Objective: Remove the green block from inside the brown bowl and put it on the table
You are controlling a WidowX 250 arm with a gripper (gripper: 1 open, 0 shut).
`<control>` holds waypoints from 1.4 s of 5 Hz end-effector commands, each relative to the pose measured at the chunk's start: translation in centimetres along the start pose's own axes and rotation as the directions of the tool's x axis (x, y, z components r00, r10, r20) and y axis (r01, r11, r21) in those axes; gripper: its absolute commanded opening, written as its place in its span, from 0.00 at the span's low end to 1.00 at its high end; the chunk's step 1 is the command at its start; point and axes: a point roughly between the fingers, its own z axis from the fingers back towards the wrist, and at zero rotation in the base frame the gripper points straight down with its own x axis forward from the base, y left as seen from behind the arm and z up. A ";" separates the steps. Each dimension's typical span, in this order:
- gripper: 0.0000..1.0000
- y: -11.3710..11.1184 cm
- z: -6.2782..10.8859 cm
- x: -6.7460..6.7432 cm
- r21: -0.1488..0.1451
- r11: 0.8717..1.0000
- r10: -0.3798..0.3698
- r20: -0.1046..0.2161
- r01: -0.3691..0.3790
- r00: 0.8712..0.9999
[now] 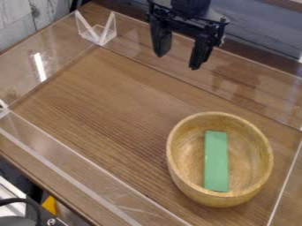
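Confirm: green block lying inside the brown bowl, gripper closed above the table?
Not quite: the gripper is open, its fingers apart, as the camera view shows. The rest holds: green block inside the brown bowl, gripper above the table.

clear acrylic walls [98, 31] | glare along left wall | dark area beyond top right edge

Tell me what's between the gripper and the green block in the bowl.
In the camera view, between the gripper and green block lie bare tabletop and the bowl's near-gripper rim.
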 end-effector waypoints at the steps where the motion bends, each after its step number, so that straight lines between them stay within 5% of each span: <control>1: 1.00 -0.8 0.2 -0.3 -0.008 1.000 0.016 -0.008 -0.016 1.000; 3: 1.00 -3.7 -1.3 -1.6 -0.030 0.996 0.084 -0.026 -0.084 0.996; 5: 1.00 -7.9 -4.5 -4.5 -0.060 0.998 0.017 -0.041 -0.020 0.999; 7: 1.00 -8.7 -2.9 -5.7 -0.097 0.962 0.256 -0.011 -0.256 0.967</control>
